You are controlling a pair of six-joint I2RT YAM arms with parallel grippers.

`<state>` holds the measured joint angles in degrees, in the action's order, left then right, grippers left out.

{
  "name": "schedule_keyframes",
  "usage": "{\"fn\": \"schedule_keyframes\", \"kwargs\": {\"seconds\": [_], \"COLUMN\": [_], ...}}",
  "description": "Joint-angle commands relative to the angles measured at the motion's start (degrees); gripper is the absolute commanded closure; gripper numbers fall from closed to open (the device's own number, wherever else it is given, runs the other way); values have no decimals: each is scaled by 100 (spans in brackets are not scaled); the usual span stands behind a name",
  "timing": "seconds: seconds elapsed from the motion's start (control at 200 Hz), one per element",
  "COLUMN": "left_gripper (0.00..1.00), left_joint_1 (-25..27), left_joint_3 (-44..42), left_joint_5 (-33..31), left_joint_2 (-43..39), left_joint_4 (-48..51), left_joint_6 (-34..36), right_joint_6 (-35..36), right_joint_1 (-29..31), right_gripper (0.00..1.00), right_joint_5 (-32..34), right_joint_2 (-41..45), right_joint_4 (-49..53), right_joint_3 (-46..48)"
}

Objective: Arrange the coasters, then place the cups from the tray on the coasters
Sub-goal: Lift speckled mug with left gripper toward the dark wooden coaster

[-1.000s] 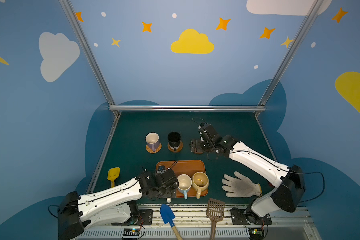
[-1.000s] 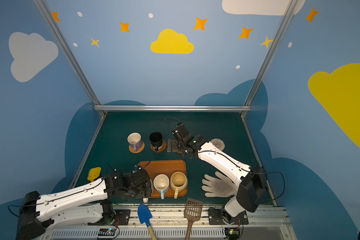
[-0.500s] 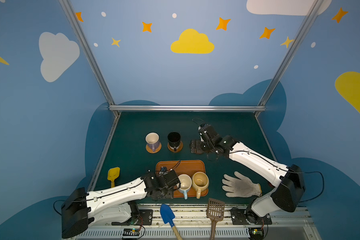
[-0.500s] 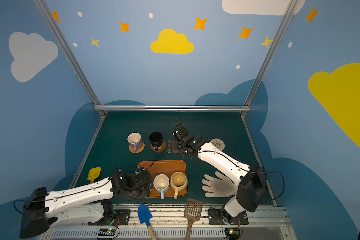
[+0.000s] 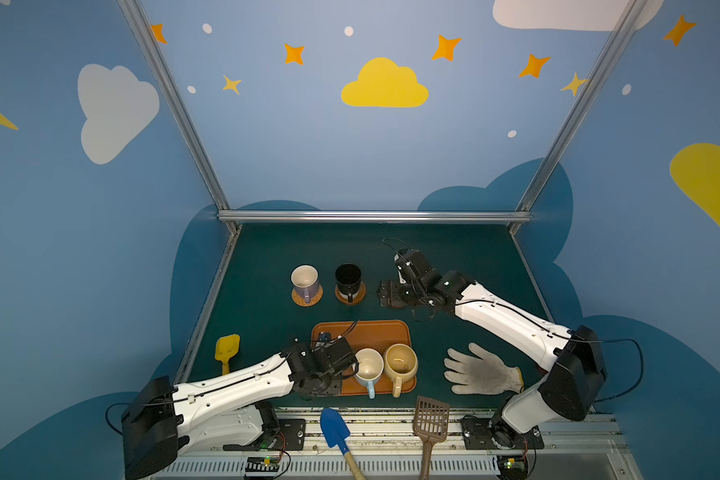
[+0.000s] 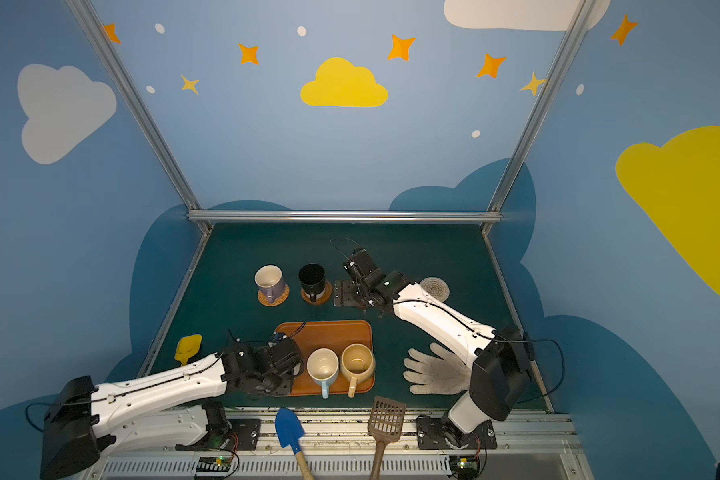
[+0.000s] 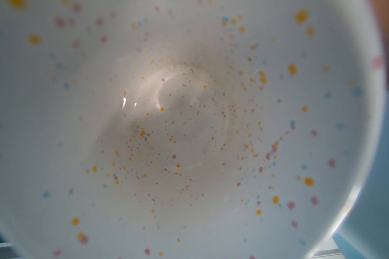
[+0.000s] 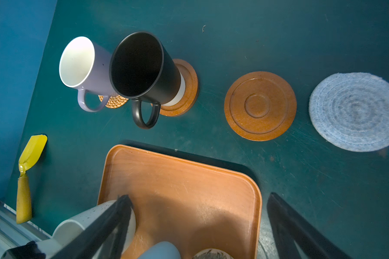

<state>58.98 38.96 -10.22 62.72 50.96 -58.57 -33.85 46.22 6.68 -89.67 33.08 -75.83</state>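
Note:
The speckled cream cup (image 7: 189, 123) fills the left wrist view, seen from above its mouth. In both top views my left gripper (image 5: 339, 365) sits over that cup at the tray's (image 5: 375, 336) left side, and its fingers are hidden. A pale blue cup (image 5: 368, 368) and a tan cup (image 5: 400, 363) stand on the tray. A lilac cup (image 5: 304, 279) stands on the rattan coaster (image 5: 307, 297), a black cup (image 5: 348, 279) on a wooden coaster (image 5: 350, 295). My right gripper (image 5: 386, 293) hovers open above an empty wooden coaster (image 8: 259, 105), beside the grey rope coaster (image 6: 434, 289).
A white work glove (image 5: 481, 372) lies right of the tray. A yellow scoop (image 5: 226, 349) lies at the left wall. A blue shovel (image 5: 335, 432) and a brown slotted scoop (image 5: 431, 419) rest on the front rail.
My left arm is still in about the same place over the speckled cup on the tray. The right arm has hardly moved.

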Motion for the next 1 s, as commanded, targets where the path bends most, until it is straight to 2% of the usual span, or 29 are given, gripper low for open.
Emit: {"fn": "schedule_keyframes", "kwargs": {"seconds": [0.0, 0.04, 0.19, 0.31, 0.536, 0.786, 0.991], "left_gripper": [82, 85, 85, 96, 96, 96, 96], "left_joint_1": [-86, -88, -106, -140, -350, -448, -578], "left_joint_3": [-29, -34, -44, 39, 886, 1682, 2733], "left_joint_5": [-174, -157, -138, -154, -839, -978, -1201], "left_joint_2": [-95, -89, -49, -34, 49, 69, 653], "left_joint_4": [143, 126, 107, 169, 1187, 1144, 881], "left_joint_6": [129, 143, 166, 361, 952, 1321, 1915], "right_joint_6": [-17, -8, -16, -9, 199, 291, 432], "right_joint_1": [-21, -21, -21, -25, -25, -136, -458], "right_gripper": [6, 6, 6, 7, 7, 7, 7], "right_joint_5": [-35, -26, -9, 13, 287, 466, 692], "right_joint_2": [-46, -44, -43, -12, 259, 638, 1009], "right_joint_4": [-40, -41, -51, -48, -26, -228, -47], "right_joint_3": [14, 10, 37, 61, 119, 420, 570]}}
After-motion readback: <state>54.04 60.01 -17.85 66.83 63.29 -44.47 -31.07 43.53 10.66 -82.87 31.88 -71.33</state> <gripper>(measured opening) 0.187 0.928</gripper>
